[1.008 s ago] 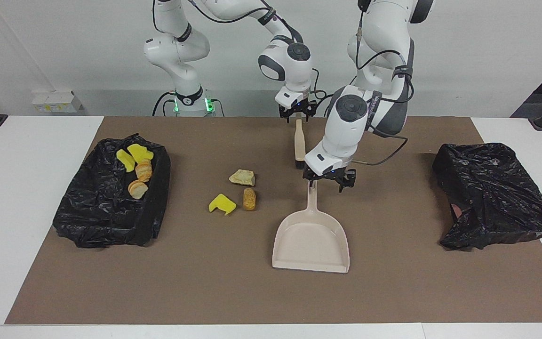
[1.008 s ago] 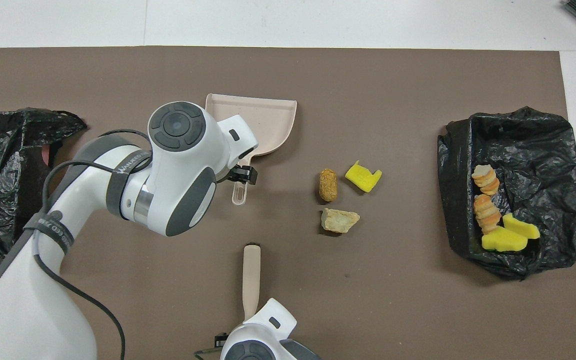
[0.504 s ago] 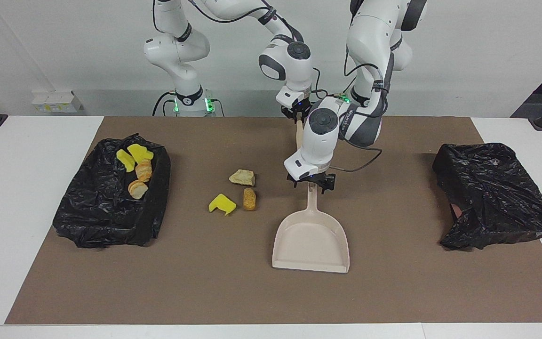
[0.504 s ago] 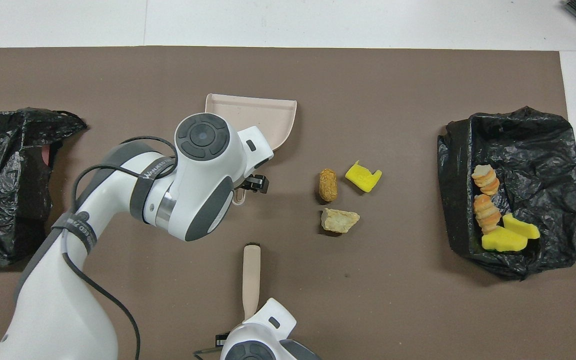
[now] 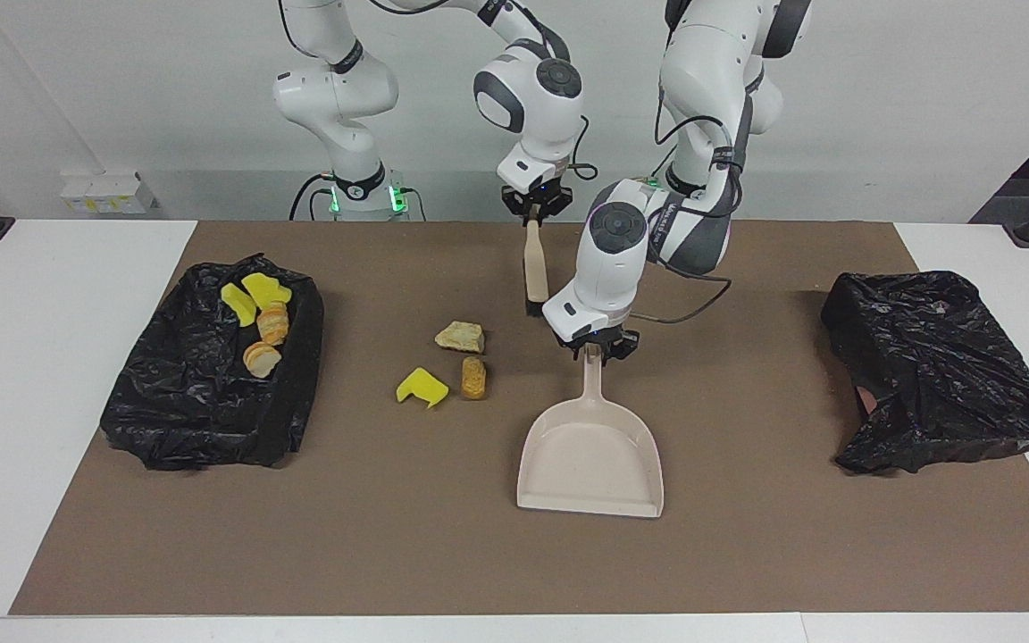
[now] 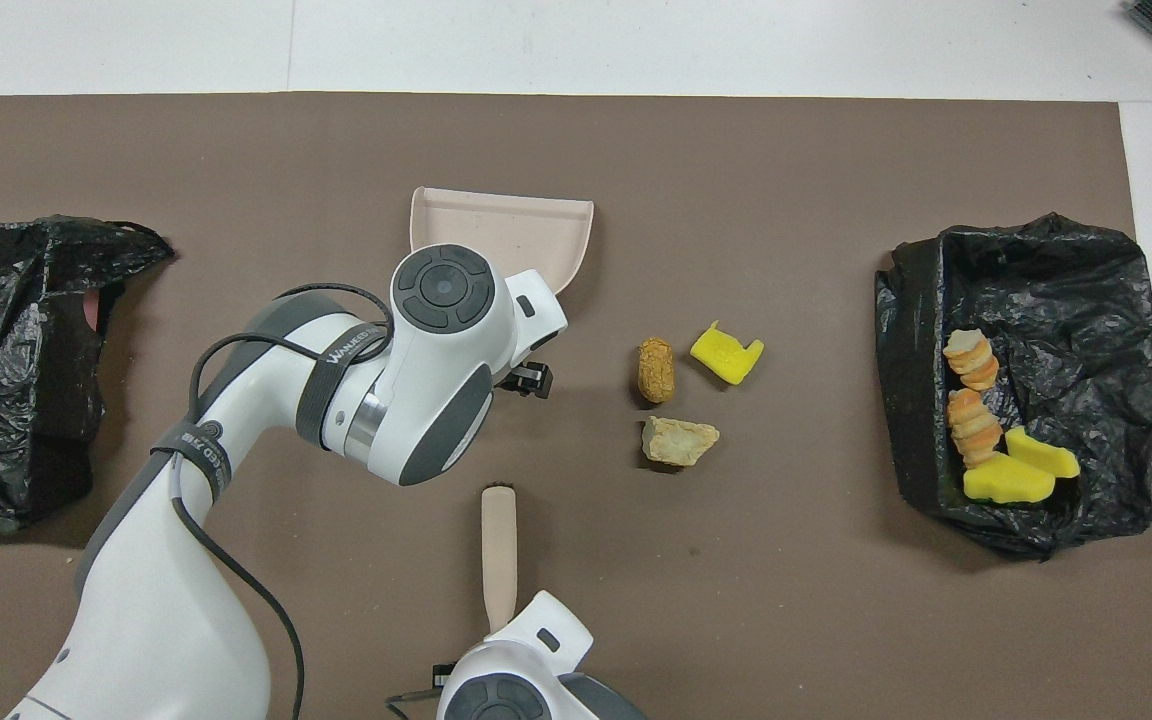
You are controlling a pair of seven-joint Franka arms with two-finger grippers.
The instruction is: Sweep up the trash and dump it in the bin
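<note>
1. The left gripper (image 5: 601, 350) sits at the end of the dustpan (image 5: 592, 451) handle, its jaws closing on that handle as far as the facing view shows. The hold will be at the very tip — a lift from there could let the pan swing or slip out.
2. The right gripper (image 5: 533, 207) grasps the brush (image 5: 533, 268) by its handle top, the brush held nearly level with its bristles just above the mat (image 5: 389, 536). If it comes down tilted, the bristles may skip over scraps instead of pushing them.
3. Three pieces of trash lie loose on the mat beside the dustpan, toward the right arm's end: a yellow sponge chunk (image 5: 422, 386), a brown oval piece (image 5: 474, 378) and a beige lump (image 5: 460, 336). The pan's mouth opens away from the robots, not toward them — a sweep without turning the pan would scatter them.
4. Four more scraps already rest in the black-lined bin (image 5: 211, 393), well apart from the dustpan. A second black bag (image 5: 939, 371) lies at the left arm's end; dumping there would split the trash.
5. Both arms are close together, so a hasty sweep risks a collision.
</note>
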